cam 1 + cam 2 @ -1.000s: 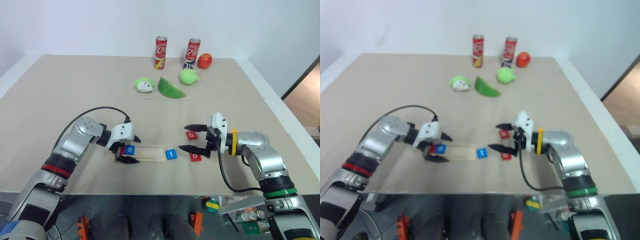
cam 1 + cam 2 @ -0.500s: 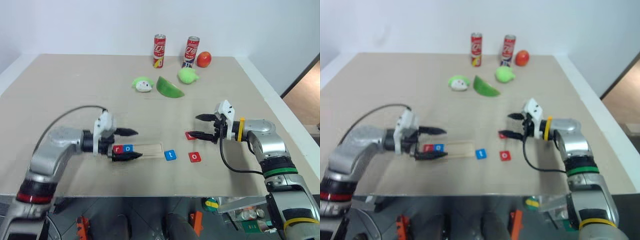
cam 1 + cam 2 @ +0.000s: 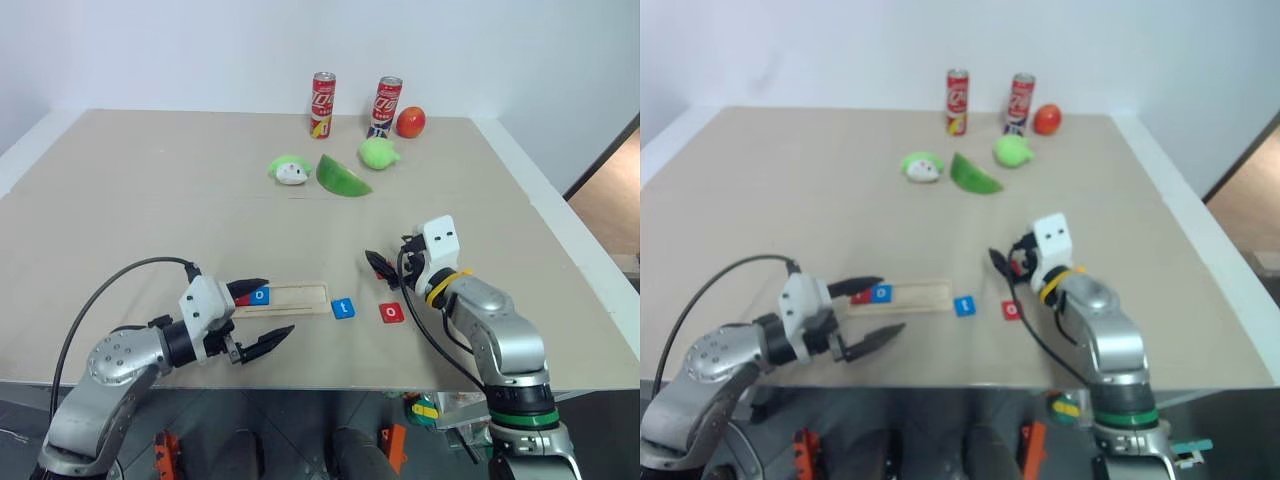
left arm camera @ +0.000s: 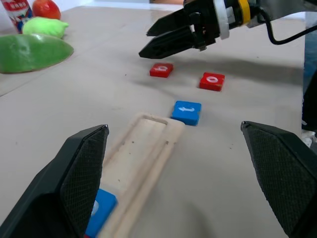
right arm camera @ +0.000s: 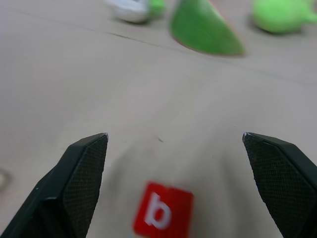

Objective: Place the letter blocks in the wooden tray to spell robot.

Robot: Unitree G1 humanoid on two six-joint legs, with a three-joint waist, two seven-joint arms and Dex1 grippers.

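On the beige table [image 3: 150, 200], the long pale wooden tray [image 3: 295, 296] is holding a red r block [image 3: 860, 297] and blue o block [image 3: 260, 295] at its left end; b [image 5: 162, 211], t [image 3: 343, 308] and red o [image 3: 391, 313] are lying outside. Both tools, left [image 3: 258, 318] and right [image 3: 380, 266], are gaping empty.

Beige table [image 3: 150, 200]: wooden tray [image 3: 290, 296], letter blocks [image 3: 343, 308], cans [image 3: 322, 104], fruit [image 3: 343, 178].

Both arms are rounded silver-grey metal segments. The left arm [image 3: 110, 365] carries a looping black cable to its white wrist block; the right arm [image 3: 500, 345] wears a yellow band near the wrist, a green ring lower down, and a white boxy wrist housing with two small dark holes. Each gripper's fingers [image 4: 81, 173] are black, tapered, with textured inner pads.
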